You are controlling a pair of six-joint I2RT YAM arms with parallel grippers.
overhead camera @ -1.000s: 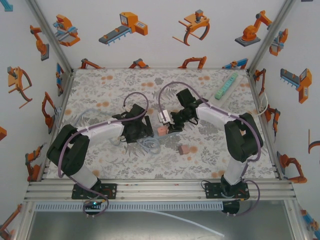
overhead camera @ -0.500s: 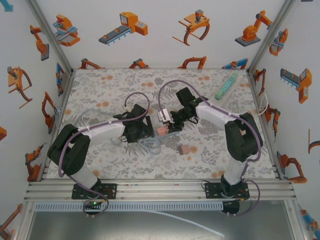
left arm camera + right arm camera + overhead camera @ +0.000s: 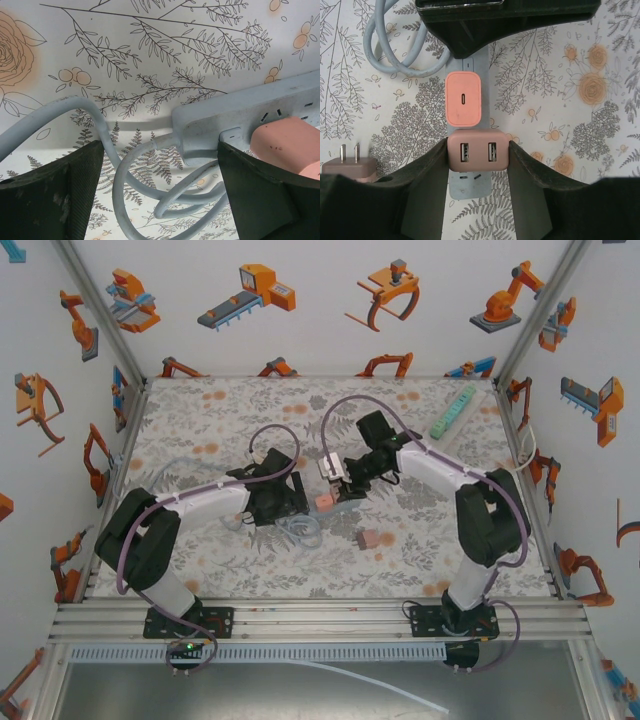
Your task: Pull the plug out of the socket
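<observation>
The socket is a pale grey-blue power strip [image 3: 471, 186] lying on the floral tabletop, also seen in the left wrist view [image 3: 235, 112]. My right gripper [image 3: 478, 145] is shut on the plug [image 3: 478, 149], a dusty-pink charger with two USB ports, held over the strip with empty slots showing just below it; its prongs are hidden. From above the gripper [image 3: 341, 476] holds it a little above the strip. A salmon plug [image 3: 463, 98] sits in the strip beside it. My left gripper [image 3: 160, 150] stands open, astride the strip's cable end, with the coiled cable [image 3: 125, 185] between its fingers.
A loose pink plug [image 3: 347, 165] with bare prongs lies on the table to the right of the strip [image 3: 366, 538]. A teal bar [image 3: 453, 412] rests at the back right by the wall. The strip's cable loops [image 3: 298, 530] lie beside the left gripper.
My right gripper has risen slightly with the plug in it. The left arm and the strip stay almost still.
</observation>
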